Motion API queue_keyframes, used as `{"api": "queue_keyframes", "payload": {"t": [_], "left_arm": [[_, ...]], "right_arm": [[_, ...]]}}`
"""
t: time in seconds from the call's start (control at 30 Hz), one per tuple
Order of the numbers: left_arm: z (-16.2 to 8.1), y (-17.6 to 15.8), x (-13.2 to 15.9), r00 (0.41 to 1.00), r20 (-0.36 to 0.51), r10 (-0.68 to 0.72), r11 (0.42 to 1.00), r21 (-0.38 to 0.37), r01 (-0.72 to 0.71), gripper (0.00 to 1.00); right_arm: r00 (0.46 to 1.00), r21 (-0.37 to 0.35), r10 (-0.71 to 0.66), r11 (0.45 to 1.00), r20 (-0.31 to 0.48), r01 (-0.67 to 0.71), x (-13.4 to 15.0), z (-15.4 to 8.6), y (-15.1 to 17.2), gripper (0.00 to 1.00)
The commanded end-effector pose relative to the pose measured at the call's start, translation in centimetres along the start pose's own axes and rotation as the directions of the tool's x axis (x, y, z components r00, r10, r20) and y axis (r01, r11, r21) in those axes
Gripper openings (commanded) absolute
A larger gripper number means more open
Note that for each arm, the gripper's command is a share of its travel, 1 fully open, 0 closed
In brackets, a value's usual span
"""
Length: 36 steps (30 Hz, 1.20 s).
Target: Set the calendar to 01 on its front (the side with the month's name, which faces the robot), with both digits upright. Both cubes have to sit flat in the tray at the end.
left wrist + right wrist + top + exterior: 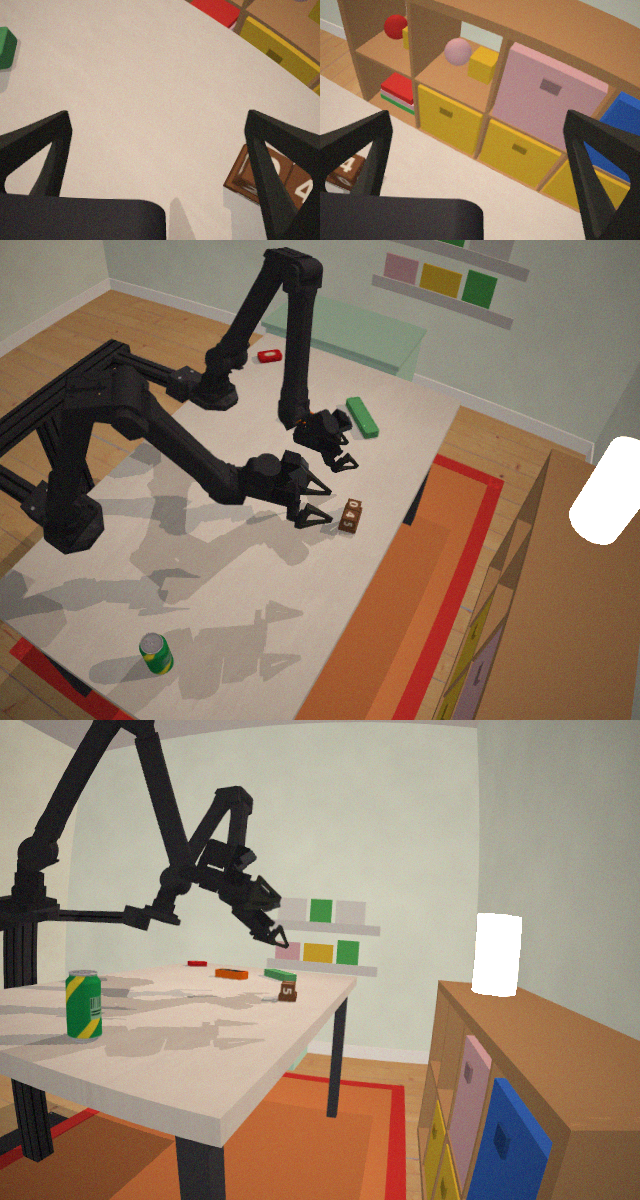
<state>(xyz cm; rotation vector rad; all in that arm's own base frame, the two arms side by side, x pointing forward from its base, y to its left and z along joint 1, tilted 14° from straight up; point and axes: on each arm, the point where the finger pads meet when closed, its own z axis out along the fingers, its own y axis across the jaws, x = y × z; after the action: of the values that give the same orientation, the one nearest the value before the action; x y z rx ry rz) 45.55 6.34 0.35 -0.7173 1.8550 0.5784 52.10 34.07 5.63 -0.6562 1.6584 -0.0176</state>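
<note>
The calendar (350, 516) is a small brown block near the table's far right edge, with white digits 0 and 4 showing on top. In the exterior view its end face (287, 991) shows a 5. My left gripper (345, 462) (273, 937) is open and empty. It points down, well above the table, behind the calendar. In the left wrist view (160, 123) the calendar (267, 176) lies partly behind the right finger. My right gripper (323, 503) (268, 898) is open and empty, held level above the table. In its wrist view (480, 120) the calendar (347, 170) is low on the left.
A green block (361, 417) lies behind the calendar. A red object (269, 355) lies at the far end, and an orange multimeter (231, 973) lies near it. A green soda can (155, 653) stands at the near corner. A shelf unit (516, 1081) with a white cylinder (496, 955) stands beyond the table edge.
</note>
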Motion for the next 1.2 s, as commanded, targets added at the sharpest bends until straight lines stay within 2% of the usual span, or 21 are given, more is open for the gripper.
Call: {"api": "queue_keyframes", "payload": {"t": [0.0, 0.1, 0.2, 0.27, 0.3, 0.37, 0.53, 0.6, 0.67, 1.0, 1.1, 1.17], "left_arm": [[1.3, -4.1, 2.4, 0.993, 0.107, 0.059, 0.997, 0.042, -0.064, 1.0], [0.6, -7.0, 5.4, 0.983, 0.168, 0.076, 0.995, 0.055, -0.086, 1.0], [-1.7, -9.5, 6.8, 0.972, 0.232, 0.048, 0.994, 0.085, -0.069, 1.0], [-1.7, -9.5, 6.8, 0.972, 0.232, 0.048, 0.994, 0.085, -0.069, 1.0], [-2.3, -10.0, 7.0, 0.969, 0.244, 0.04, 0.994, 0.091, -0.064, 1.0], [-3.5, -10.8, 7.3, 0.964, 0.265, 0.025, 0.993, 0.102, -0.054, 1.0], [-5.5, -11.9, 7.9, 0.956, 0.292, -0.005, 0.992, 0.118, -0.031, 1.0], [-5.7, -11.4, 8.2, 0.958, 0.287, -0.005, 0.993, 0.117, -0.03, 1.0], [-5.2, -10.9, 8.3, 0.958, 0.285, -0.002, 0.994, 0.104, -0.029, 1.0], [-5.3, -11.0, 8.3, 0.959, 0.285, -0.002, 0.994, 0.106, -0.03, 1.0], [-4.6, -11.2, 7.7, 0.957, 0.281, 0.079, 0.992, 0.075, -0.103, 0.66], [-4.2, -11.6, 7.7, 0.95, 0.274, 0.15, 0.983, 0.062, -0.173, 0.64]], "right_arm": [[0.992, -0.022, 0.114, 0.993, 0.044, -0.113, -0.3, -5.5, -1.5, 1.0], [0.989, -0.096, 0.147, 0.985, 0.031, -0.143, 1.6, -11.3, -0.1, 1.0], [0.985, -0.148, 0.171, 0.975, 0.027, -0.165, 2.8, -15.8, 0.9, 1.0], [0.985, -0.148, 0.171, 0.975, 0.027, -0.165, 2.8, -15.8, 0.9, 1.0], [0.992, -0.167, 0.128, 0.978, 0.007, -0.125, 4.0, -16.7, 1.8, 1.0], [0.997, -0.223, 0.073, 0.972, 0.006, -0.07, 4.7, -17.5, 3.9, 1.0], [0.999, -0.342, 0.031, 0.939, 0.023, -0.022, 4.6, -19.3, 8.5, 1.0], [0.997, -0.351, 0.047, 0.936, 0.065, -0.021, 2.7, -18.9, 9.2, 1.0], [0.997, -0.364, 0.05, 0.931, 0.051, -0.028, 3.2, -19.4, 9.5, 1.0], [0.998, -0.352, 0.053, 0.935, 0.046, -0.033, 3.4, -19.1, 9.0, 1.0], [0.998, -0.352, 0.053, 0.935, 0.046, -0.033, 3.4, -19.1, 9.0, 1.0], [0.998, -0.352, 0.053, 0.935, 0.046, -0.033, 3.4, -19.1, 9.0, 1.0]]}}
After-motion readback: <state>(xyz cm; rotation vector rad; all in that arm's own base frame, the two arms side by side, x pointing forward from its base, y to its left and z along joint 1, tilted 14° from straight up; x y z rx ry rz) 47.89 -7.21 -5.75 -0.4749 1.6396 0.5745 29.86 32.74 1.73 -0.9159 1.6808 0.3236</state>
